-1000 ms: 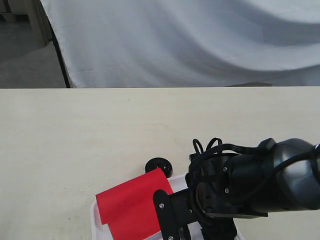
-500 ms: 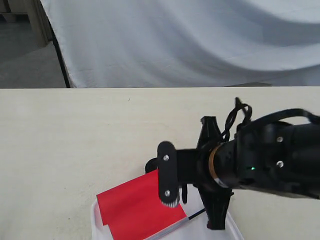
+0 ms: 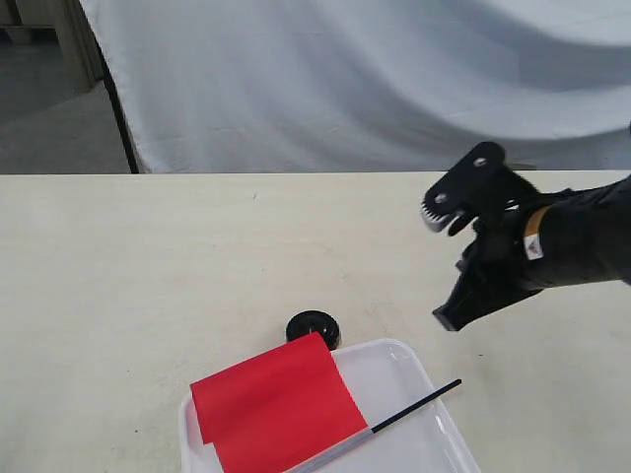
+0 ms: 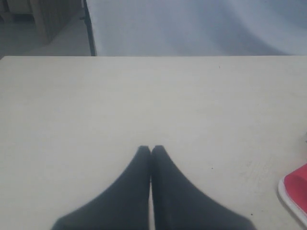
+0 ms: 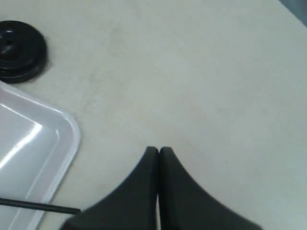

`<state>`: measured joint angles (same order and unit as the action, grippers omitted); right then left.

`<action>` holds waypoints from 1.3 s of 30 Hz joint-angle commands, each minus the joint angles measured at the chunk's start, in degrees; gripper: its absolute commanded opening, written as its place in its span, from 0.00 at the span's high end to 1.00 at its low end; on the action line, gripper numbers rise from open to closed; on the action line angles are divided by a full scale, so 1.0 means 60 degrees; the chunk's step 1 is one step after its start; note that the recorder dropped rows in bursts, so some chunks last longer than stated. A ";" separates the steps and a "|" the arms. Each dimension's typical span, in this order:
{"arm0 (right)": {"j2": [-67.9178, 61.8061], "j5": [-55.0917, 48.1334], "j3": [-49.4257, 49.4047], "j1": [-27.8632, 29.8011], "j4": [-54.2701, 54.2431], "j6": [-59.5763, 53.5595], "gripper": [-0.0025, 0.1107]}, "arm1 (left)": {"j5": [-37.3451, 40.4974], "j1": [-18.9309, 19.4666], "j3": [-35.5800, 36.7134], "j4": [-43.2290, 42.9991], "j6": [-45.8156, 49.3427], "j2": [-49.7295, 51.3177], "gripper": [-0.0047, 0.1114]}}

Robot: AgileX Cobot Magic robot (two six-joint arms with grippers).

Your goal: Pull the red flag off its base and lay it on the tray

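The red flag [image 3: 278,402] lies flat in the white tray [image 3: 418,370], its thin pole [image 3: 404,413] running up to the right with the black tip over the tray's right rim. The round black base [image 3: 314,327] stands on the table just behind the tray, with nothing in it. My right gripper [image 3: 446,316] hangs in the air to the right of the tray, shut and holding nothing. In its wrist view the gripper [image 5: 159,151] is shut over bare table, with the base [image 5: 19,51], a tray corner [image 5: 67,140] and the pole tip [image 5: 45,206] off to one side. My left gripper [image 4: 151,149] is shut and holds nothing; a corner of the flag [image 4: 298,181] shows at the edge.
A pale wooden table [image 3: 148,266] carries everything. A white cloth backdrop [image 3: 375,79] hangs behind its far edge. A dark stand leg [image 3: 120,118] is at the back left.
My right arm has risen and swung to the right, away from the tray. The flag stays lying in the tray, and its pole now shows.
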<state>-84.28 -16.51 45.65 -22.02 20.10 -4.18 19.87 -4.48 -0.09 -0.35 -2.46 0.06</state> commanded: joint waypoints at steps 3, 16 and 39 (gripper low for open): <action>0.0542 -0.1965 0.0408 0.2333 -0.3952 -0.2476 0.98 | -0.0025 -0.0042 0.0015 0.0001 0.0013 -0.0010 0.96; 0.2595 -0.0660 -0.0534 0.5176 -0.7362 -0.3710 0.98 | -0.0025 -0.0042 0.0015 0.0001 0.0013 -0.0010 0.96; 1.0259 0.4075 -0.4217 0.4109 -0.8593 -0.3314 0.98 | -0.0025 -0.0042 0.0015 0.0001 0.0013 -0.0010 0.96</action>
<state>-28.36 5.99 22.95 4.76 -31.58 -23.78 19.87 -4.48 -0.09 -0.35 -2.46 0.06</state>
